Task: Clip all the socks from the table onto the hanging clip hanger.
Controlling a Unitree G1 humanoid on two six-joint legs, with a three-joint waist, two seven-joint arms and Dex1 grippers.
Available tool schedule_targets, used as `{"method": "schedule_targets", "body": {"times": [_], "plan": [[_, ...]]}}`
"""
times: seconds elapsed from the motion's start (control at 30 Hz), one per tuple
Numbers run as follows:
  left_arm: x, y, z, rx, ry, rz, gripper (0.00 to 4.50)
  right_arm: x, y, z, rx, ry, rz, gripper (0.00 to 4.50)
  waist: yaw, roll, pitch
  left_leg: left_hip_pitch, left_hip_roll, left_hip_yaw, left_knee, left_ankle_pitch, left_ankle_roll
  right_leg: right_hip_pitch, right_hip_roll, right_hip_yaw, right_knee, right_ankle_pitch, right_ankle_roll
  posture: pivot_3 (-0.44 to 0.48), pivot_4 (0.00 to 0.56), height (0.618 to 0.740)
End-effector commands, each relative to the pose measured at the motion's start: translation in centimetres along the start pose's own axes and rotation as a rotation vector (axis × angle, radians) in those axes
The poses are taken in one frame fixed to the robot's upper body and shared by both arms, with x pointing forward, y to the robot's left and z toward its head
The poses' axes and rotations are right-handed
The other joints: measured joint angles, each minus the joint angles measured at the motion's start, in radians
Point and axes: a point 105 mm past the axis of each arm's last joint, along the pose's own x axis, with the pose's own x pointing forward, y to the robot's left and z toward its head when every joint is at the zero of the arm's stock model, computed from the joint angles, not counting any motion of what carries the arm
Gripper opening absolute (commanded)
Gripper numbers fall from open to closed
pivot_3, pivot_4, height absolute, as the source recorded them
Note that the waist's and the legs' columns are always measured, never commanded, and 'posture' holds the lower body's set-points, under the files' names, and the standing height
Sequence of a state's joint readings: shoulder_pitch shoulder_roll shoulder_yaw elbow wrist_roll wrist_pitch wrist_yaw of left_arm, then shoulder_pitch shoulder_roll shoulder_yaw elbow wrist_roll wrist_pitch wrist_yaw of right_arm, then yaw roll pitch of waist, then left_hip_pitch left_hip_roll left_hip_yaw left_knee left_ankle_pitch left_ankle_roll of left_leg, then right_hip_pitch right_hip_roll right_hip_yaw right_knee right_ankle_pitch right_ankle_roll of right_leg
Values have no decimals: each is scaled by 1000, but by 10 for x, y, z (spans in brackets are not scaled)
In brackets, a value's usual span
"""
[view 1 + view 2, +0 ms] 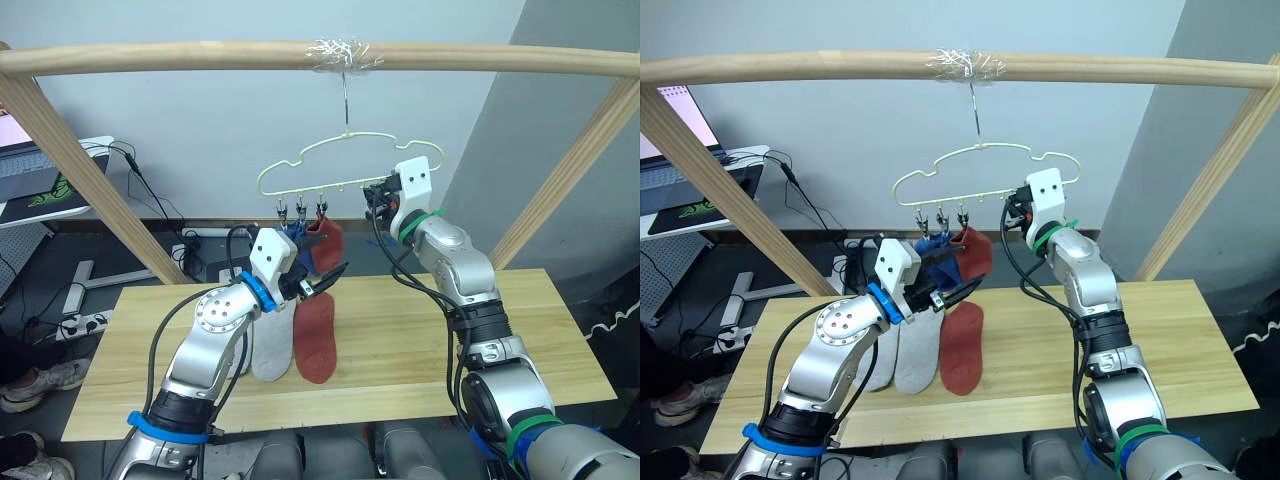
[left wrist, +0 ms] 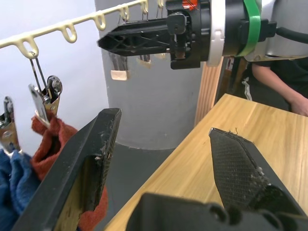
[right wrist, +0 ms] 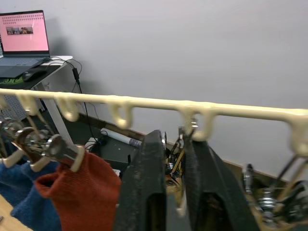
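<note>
hanger (image 1: 350,165): hangs from pole (image 1: 200,55), red sock (image 1: 328,243) and blue socks (image 1: 936,247) clipped at its left | desk (image 1: 420,340): red sock (image 1: 314,338), two grey socks (image 1: 268,345) | left pincer (image 1: 322,283): released, beside hanging red sock | right pincer (image 3: 174,187): clenched on a clip (image 3: 185,137) | no readable writing

1. Clip hanger (image 1: 345,165): pale yellow wavy wire, metal hook over the wooden pole, row of loops with small metal clips hanging below.
2. Rust red sock (image 1: 976,252): clipped on the hanger, dangling beside the blue ones.
3. Blue socks (image 1: 937,250): clipped on the hanger, bunched, partly hidden.
4. Second rust red sock (image 1: 314,338): flat on the desk (image 1: 420,350).
5. Two light grey socks (image 1: 270,345): flat on the desk, side by side, just left of it.
</note>
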State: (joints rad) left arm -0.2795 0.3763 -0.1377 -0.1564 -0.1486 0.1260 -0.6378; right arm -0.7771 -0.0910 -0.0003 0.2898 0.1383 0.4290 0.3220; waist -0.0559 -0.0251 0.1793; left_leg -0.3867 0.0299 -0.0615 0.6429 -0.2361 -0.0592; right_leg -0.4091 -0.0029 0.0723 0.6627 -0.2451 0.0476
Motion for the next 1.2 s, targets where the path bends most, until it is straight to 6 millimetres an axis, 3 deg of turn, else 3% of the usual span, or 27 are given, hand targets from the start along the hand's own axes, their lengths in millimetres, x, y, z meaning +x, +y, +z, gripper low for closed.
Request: {"method": "schedule_targets", "body": {"times": [0.03, 0.17, 0.3, 0.33, 0.47, 0.7, 0.9, 1.0, 1.2], "plan": [[0, 1, 6, 19, -19, 24, 3341, 2, 3, 22, 3, -71, 15, 8, -1, 0, 0, 0, 0, 0, 0, 0, 0, 0, 0, 0, 0, 0, 0, 23, 98, 737], [0, -3, 1, 6, 2, 33, 3341, 1, 4, 21, 1, -71, 20, 8, -1, 0, 0, 0, 0, 0, 0, 0, 0, 0, 0, 0, 0, 0, 0, 22, 97, 737], [-2, -12, -17, -17, 75, 26, 3341, 1, 4, 21, -1, -72, 23, 8, -1, 0, 0, 0, 0, 0, 0, 0, 0, 0, 0, 0, 0, 0, 0, 20, 98, 737], [-4, -15, -30, -14, 130, 32, 3341, 1, 5, 21, -2, -73, 25, 8, -1, 0, 0, 0, 0, 0, 0, 0, 0, 0, 0, 0, 0, 0, 0, 20, 98, 737], [-5, -24, -79, 24, 330, 50, 4487, 1, 5, 22, -4, -75, 29, 0, -1, 0, 0, 0, 0, 0, 0, 0, 0, -1, 0, 0, 0, 0, 0, 21, 102, 737], [16, -25, -141, -73, 593, 188, 4487, 1, 8, 23, -9, -79, 40, 0, 1, 0, 0, -2, 0, 0, 1, 0, 0, -1, 0, 0, 1, 0, 1, 10, 106, 737], [5, -32, -171, -136, 720, 189, 4487, 0, 8, 22, -6, -79, 37, 0, -2, 0, -1, -3, 0, -1, -1, 0, 0, -3, 0, -1, 1, 3, -4, 0, 108, 737], [1, -32, -175, -153, 736, 191, 3859, -1, 7, 22, -5, -78, 32, 0, -2, 0, -1, -3, 0, -1, 0, 0, 0, -3, 0, -1, 1, 3, -4, -1, 109, 737], [-5, -47, -179, -190, 747, 135, 2012, -1, 7, 22, -7, -79, 29, 0, -4, 1, -4, -2, 0, -1, 1, 0, 0, -2, 0, -1, 2, 3, -3, -1, 110, 737]]}}
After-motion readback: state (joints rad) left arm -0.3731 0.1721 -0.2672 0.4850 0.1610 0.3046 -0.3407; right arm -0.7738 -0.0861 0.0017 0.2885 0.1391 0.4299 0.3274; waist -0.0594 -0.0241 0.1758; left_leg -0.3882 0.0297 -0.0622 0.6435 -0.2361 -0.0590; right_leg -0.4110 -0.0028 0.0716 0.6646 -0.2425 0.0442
